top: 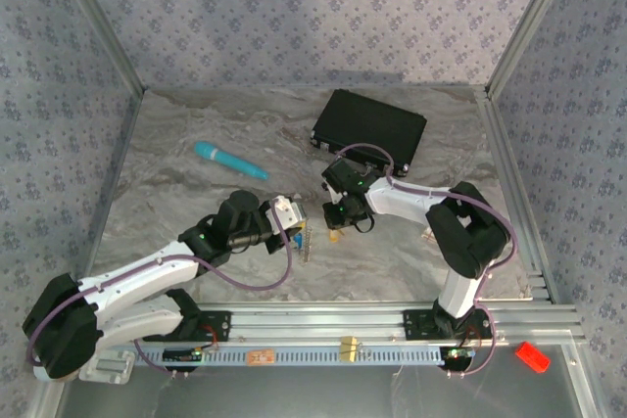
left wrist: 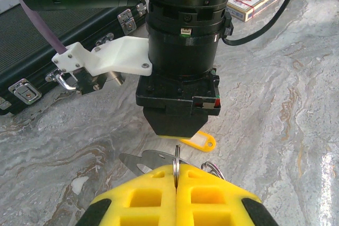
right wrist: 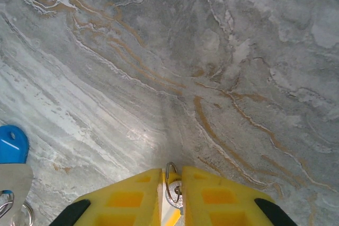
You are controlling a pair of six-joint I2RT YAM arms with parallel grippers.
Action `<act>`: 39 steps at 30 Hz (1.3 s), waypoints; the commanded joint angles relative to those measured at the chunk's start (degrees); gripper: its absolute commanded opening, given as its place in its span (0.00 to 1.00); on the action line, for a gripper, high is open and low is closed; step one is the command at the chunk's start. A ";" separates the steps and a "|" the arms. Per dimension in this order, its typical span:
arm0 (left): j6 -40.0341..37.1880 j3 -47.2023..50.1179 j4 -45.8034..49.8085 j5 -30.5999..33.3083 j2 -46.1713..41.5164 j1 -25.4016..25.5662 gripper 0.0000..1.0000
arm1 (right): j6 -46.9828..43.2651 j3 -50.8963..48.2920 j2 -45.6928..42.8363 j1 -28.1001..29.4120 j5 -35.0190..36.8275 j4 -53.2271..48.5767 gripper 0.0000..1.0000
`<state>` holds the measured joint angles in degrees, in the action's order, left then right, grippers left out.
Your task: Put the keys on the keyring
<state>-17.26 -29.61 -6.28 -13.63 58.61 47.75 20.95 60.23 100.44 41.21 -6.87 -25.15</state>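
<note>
We see both arms nose to nose at the middle of the table (right wrist: 222, 56), mid-threading by our read. On the left gripper (left wrist: 177, 172) the yellow pads are pressed together, pinching the keyring (left wrist: 176, 161) edge-on, a thin metal loop poking up out of the seam. On the right gripper (right wrist: 172, 174) the pads stand a narrow slit apart with a small ring (right wrist: 170, 182) sitting in the slit; the view is too tight, so we cannot tell if it's clamped or just lying loose there. The yellow key (left wrist: 200, 142) lies flat on the table right under the right gripper's body, just beyond the left pads, and isn't on the keyring yet, we'd judge. The blue key (right wrist: 11, 142) sits at the left edge of the right wrist view, a silver key head overlapping it. Risks: the small ring drops out of that slit if the right arm lifts without closing; the keyring twists in the left pinch since only a thin edge is held, so the opening won't line up; the grippers are close, so a sideways nudge could bump them and knock the yellow key away
</note>
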 commanded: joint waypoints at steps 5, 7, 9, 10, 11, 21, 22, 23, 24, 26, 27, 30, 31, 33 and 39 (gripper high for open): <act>0.65 0.19 -1.45 0.41 0.06 0.39 0.00 | -1.24 2.13 0.68 -0.17 0.18 -1.65 0.23; 0.56 0.19 -1.51 0.36 0.02 0.33 0.00 | -1.60 2.63 1.05 -0.18 0.58 -2.18 0.24; 0.56 0.23 -1.53 0.36 0.01 0.34 0.00 | -1.95 3.30 1.68 -0.19 0.92 -2.54 0.24; 0.56 0.20 -1.45 0.43 0.00 0.42 0.00 | -2.05 3.52 1.98 -0.18 0.96 -2.74 0.23; 0.55 0.17 -1.36 0.36 -0.06 0.40 0.00 | -2.14 3.74 2.20 -0.21 0.91 -2.80 0.23; 0.47 0.25 -1.34 0.38 -0.33 0.37 0.00 | -2.84 5.39 3.81 0.06 1.42 -4.97 0.21; 0.47 0.24 -1.36 0.42 -0.26 0.38 0.00 | -2.87 5.47 3.96 0.08 1.42 -5.01 0.20; 0.47 0.25 -1.36 0.36 -0.31 0.36 0.00 | -2.94 5.60 4.14 0.10 1.42 -5.09 0.20; 0.45 0.23 -1.32 0.36 -0.29 0.40 0.00 | -2.93 5.77 4.23 0.18 1.50 -5.13 0.19; 0.38 0.31 -1.38 0.36 -0.33 0.41 0.00 | -3.07 5.98 4.48 0.18 1.60 -5.32 0.18; 0.40 0.23 -1.40 0.36 -0.29 0.39 0.00 | -3.02 6.09 4.57 0.15 1.64 -5.37 0.18; 0.38 0.19 -1.28 0.36 -0.33 0.34 0.00 | -3.20 6.27 4.63 0.24 1.69 -5.82 0.19; 0.38 0.23 -1.22 0.36 -0.32 0.39 0.00 | -3.27 6.35 4.46 0.26 1.69 -5.84 0.19; 0.38 0.21 -1.32 0.36 -0.42 0.39 0.00 | -3.34 6.16 3.87 0.36 1.76 -5.92 0.20; 0.47 0.24 -1.54 0.27 -0.25 0.41 0.00 | -3.37 4.15 1.16 0.62 2.54 -5.45 0.24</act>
<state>-17.28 -29.61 -6.28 -13.43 58.61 47.75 18.35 65.06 103.90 41.41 -5.67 -28.82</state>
